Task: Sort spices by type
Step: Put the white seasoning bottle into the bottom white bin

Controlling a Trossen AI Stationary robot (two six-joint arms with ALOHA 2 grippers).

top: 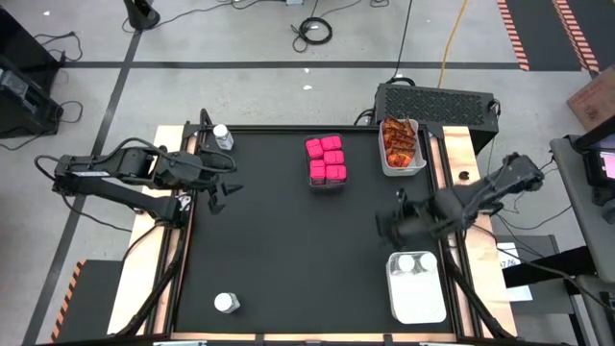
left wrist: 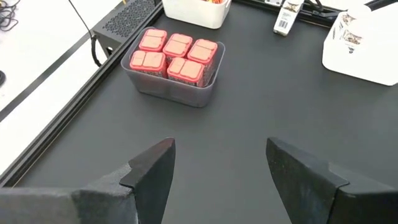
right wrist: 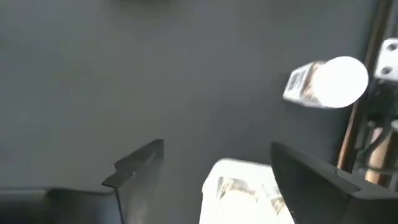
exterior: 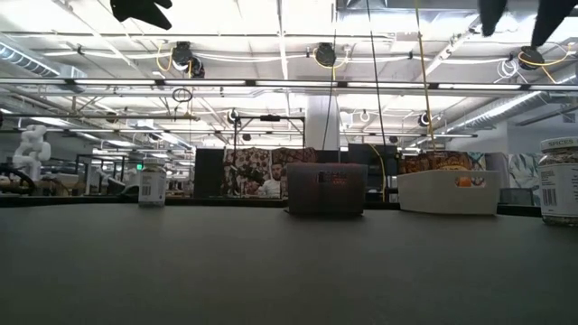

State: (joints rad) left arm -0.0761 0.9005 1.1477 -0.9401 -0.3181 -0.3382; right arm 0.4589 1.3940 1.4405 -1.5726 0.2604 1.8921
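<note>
Pink cube-like packs (top: pixel 326 160) sitting packed together in a dark grey tray (left wrist: pixel 166 92) at mid-table toward the far edge, seen close in the left wrist view (left wrist: pixel 174 55). Orange-red crinkly sachets (top: pixel 400 143) lying heaped in a white bin (top: pixel 401 170) at the far right of the black table (top: pixel 288 250). Two white-lidded clear jars (top: pixel 414 262) standing side by side at the far end of a second white bin (top: pixel 419 303) near the right front corner. Another jar (top: pixel 223 137) standing alone at the far left corner, and one more (top: pixel 226 303) standing alone near the left front edge; yet another by the right edge showing in the right wrist view (right wrist: pixel 328 83). Left gripper (top: pixel 223 186) hovering over the table's left side, fingers (left wrist: pixel 152 169) standing apart and holding nothing, pointing toward the tray of pink packs. Right gripper (top: pixel 394 223) hovering just beyond the jar bin, between it and the sachet bin, fingers (right wrist: pixel 137 160) spread wide with nothing between them, the jar bin's contents (right wrist: pixel 239 190) lying below.
</note>
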